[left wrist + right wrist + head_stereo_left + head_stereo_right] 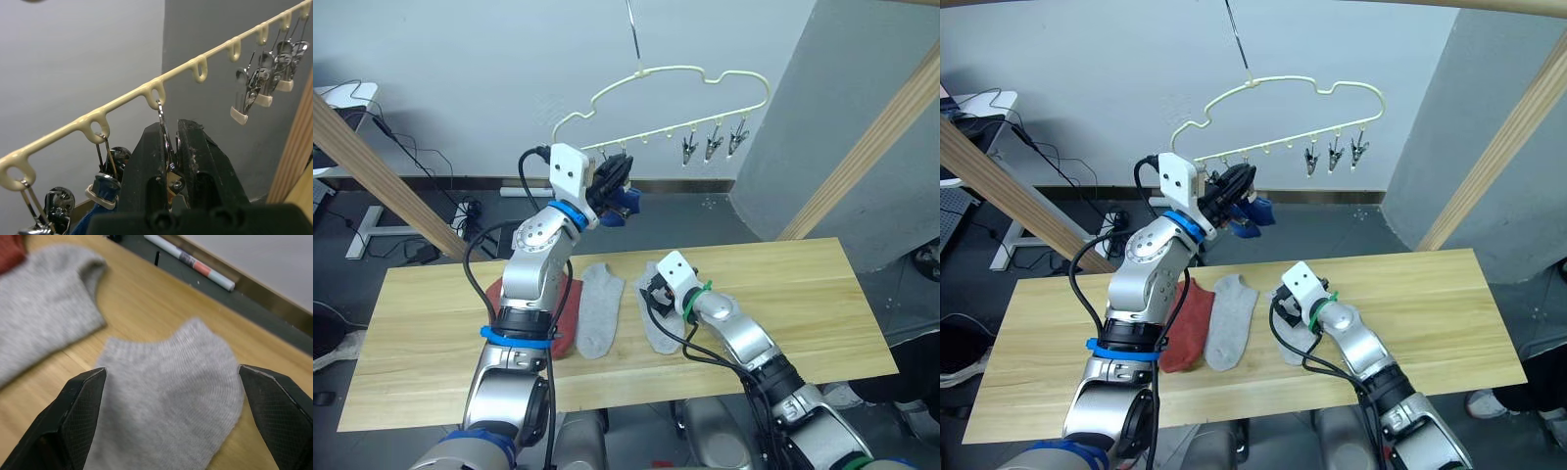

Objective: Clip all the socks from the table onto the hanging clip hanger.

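Three silver clips (712,145) are hanging free at the right end of the pale yellow cloud-shaped wire hanger (705,76), with open air around them. Much bare wood is lying open on the right half of the pale plank surface (803,294), out to its right edge. No readable writing is showing anywhere. The left gripper (168,161) is raised to the hanger's left part, its black fingers pressed together on a silver clip (166,142), beside a bright blue sock (625,204) dangling from a neighbouring clip. The right gripper (171,416) is hovering with fingers spread wide over one light grey sock (171,391). Another light grey sock (598,308) and a rust red sock (1190,328) are lying side by side near the surface's middle.
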Robot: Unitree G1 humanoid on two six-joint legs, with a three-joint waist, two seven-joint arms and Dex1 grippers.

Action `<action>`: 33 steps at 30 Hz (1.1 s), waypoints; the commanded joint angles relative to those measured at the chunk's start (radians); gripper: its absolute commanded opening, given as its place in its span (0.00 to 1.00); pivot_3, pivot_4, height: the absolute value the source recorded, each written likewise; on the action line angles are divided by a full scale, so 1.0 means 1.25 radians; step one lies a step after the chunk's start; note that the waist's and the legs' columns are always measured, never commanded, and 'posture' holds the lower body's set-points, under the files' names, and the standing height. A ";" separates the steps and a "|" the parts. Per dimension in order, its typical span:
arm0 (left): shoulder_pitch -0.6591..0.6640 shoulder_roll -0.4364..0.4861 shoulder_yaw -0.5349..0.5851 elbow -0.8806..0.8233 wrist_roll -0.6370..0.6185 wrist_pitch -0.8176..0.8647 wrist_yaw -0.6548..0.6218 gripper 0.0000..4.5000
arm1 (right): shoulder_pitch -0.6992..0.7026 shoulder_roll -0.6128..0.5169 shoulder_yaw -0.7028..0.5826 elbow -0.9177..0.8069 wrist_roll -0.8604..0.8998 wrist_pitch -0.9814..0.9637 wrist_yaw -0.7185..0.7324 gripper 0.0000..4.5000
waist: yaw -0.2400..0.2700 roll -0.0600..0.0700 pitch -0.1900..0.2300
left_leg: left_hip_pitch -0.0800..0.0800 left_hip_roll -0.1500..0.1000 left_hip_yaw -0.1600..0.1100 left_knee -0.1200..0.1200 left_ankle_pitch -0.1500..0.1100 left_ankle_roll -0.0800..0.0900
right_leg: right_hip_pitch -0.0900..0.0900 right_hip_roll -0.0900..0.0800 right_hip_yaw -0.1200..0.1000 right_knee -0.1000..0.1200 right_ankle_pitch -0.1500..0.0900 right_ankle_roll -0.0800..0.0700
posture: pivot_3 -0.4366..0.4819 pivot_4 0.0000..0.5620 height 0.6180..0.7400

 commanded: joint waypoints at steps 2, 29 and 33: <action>0.002 0.007 0.002 -0.041 -0.019 0.019 -0.015 0.02 | -0.015 0.014 -0.016 0.056 -0.017 -0.022 0.016 1.00 | 0.000 0.000 0.000 | 0.000 0.000 0.000 0.000 0.000 0.000 | 0.000 0.000 0.000 0.000 0.000 0.000 | 0.23 0.51 1.00; -0.009 0.020 0.036 -0.085 -0.135 0.140 -0.073 0.02 | -0.146 -0.059 -0.020 -0.152 -0.115 -0.146 0.110 0.00 | -0.003 0.000 0.000 | 0.000 0.000 0.000 0.000 0.000 0.000 | 0.000 0.000 0.000 0.000 0.000 0.000 | 0.21 0.49 1.00; -0.006 0.021 0.032 -0.087 -0.137 0.141 -0.072 0.02 | -0.169 -0.037 -0.032 -0.121 -0.117 -0.172 0.089 0.00 | -0.002 0.000 0.000 | 0.000 0.000 0.000 0.000 0.000 0.000 | 0.000 0.000 0.000 0.000 0.000 0.000 | 0.22 0.48 1.00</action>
